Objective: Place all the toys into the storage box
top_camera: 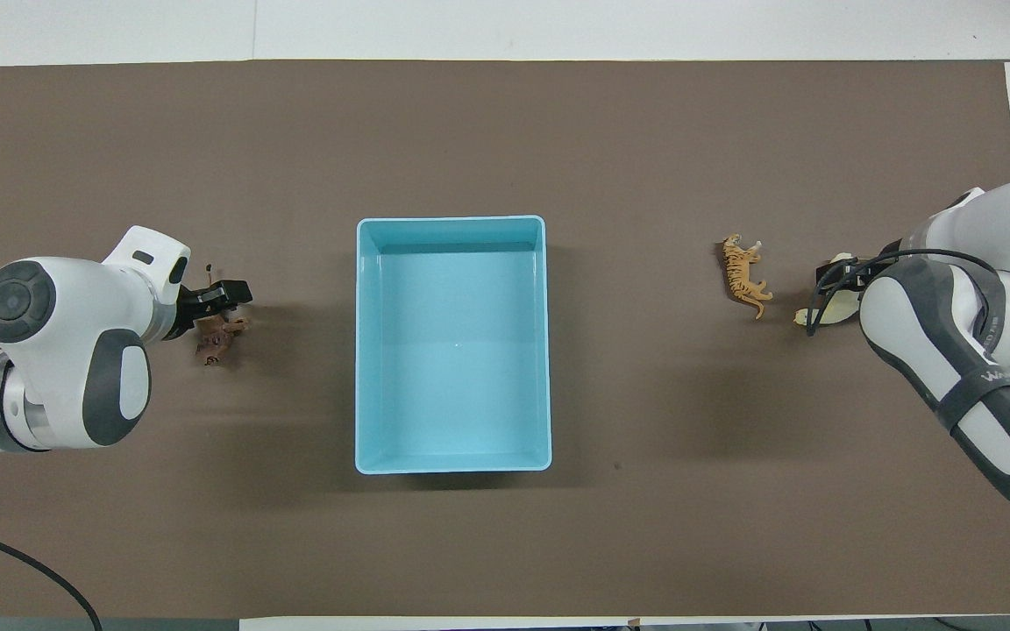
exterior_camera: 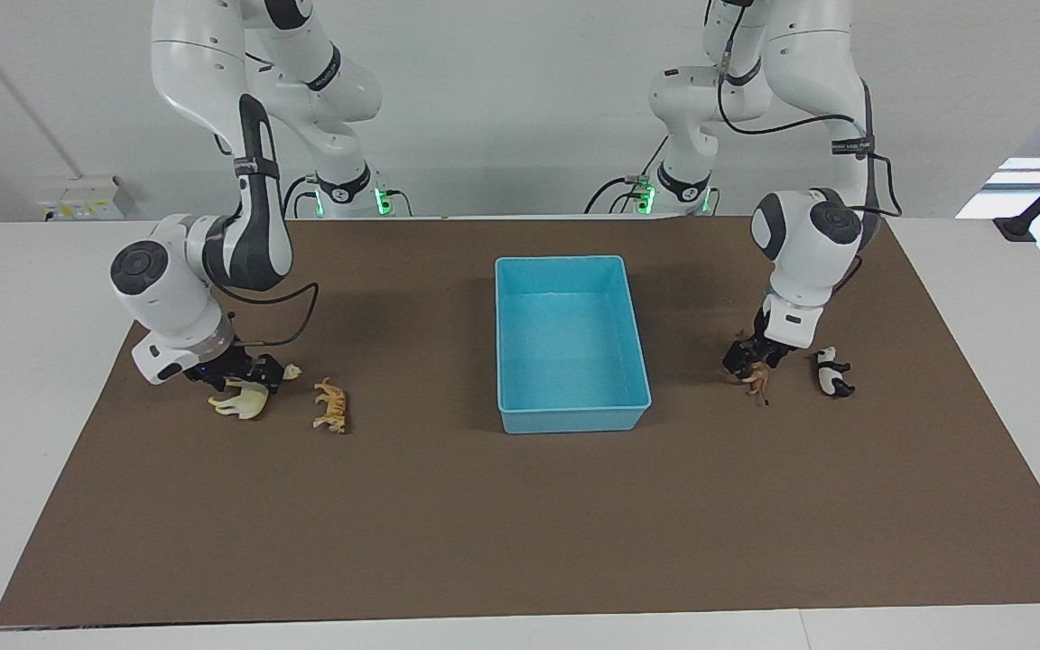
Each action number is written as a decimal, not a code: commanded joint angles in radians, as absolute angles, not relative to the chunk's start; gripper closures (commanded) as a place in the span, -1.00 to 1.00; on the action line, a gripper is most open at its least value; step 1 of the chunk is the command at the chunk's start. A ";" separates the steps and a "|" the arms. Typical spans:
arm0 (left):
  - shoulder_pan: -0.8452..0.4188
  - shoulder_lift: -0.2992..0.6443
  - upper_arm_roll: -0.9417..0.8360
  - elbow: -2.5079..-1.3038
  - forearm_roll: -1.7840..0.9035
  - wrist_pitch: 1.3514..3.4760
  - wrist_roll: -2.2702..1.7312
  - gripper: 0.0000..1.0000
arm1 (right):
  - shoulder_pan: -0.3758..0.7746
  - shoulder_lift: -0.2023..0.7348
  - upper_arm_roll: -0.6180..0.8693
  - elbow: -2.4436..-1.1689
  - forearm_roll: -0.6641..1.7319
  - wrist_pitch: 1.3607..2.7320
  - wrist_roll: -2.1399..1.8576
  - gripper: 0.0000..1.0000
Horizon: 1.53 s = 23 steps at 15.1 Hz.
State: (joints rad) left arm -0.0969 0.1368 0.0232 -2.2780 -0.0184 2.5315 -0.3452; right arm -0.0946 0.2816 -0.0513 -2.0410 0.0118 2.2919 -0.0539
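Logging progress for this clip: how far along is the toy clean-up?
Nothing is stored yet: the storage box holds no toys. The left gripper is down at the lion and the right gripper at the cream figurine. The tiger and panda lie untouched.

The setting is a robotics laboratory. Two white articulated robot arms (exterior_camera: pixel 213 181) are mounted at the edge of a white table (exterior_camera: pixel 23 298) covered by a flat brown mat (exterior_camera: pixel 520 506). The background is a plain white wall (exterior_camera: pixel 502 99) carrying a surface-mounted socket box (exterior_camera: pixel 82 199).
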 commanded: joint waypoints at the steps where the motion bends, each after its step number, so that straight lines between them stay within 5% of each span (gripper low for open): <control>1: -0.106 0.149 0.035 -2.275 -0.015 2.513 -0.360 0.86 | -0.112 0.288 -0.043 -2.054 0.002 2.330 -0.061 -0.91; 2: -0.106 0.149 0.034 -2.275 -0.015 2.513 -0.373 1.00 | -0.112 0.290 -0.043 -2.052 0.000 2.330 -0.058 -0.63; 5: -0.107 0.149 0.034 -2.272 -0.015 2.511 -0.382 1.00 | -0.110 0.288 -0.043 -2.052 0.002 2.329 -0.060 1.00; 9: -0.107 0.159 0.034 -2.171 -0.015 2.374 -0.380 1.00 | -0.110 0.288 -0.043 -2.034 0.002 2.309 -0.058 1.00; 14: -0.121 0.190 0.025 -1.895 -0.040 2.053 -0.443 1.00 | -0.097 0.279 -0.044 -1.771 0.003 1.984 -0.045 1.00; 17: -0.251 0.231 0.026 -1.745 -0.058 1.973 -0.668 1.00 | -0.049 0.279 -0.040 -1.642 0.000 1.857 0.069 1.00; 23: -0.500 0.233 0.026 -1.784 -0.057 2.106 -0.976 1.00 | -0.023 0.284 -0.038 -1.620 -0.057 1.829 0.137 1.00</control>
State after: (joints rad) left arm -0.4642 0.2274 0.0054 -1.7645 -0.0516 2.0657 -0.9360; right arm -0.0078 0.2682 -0.0441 -1.6310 -0.0401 1.8411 0.1274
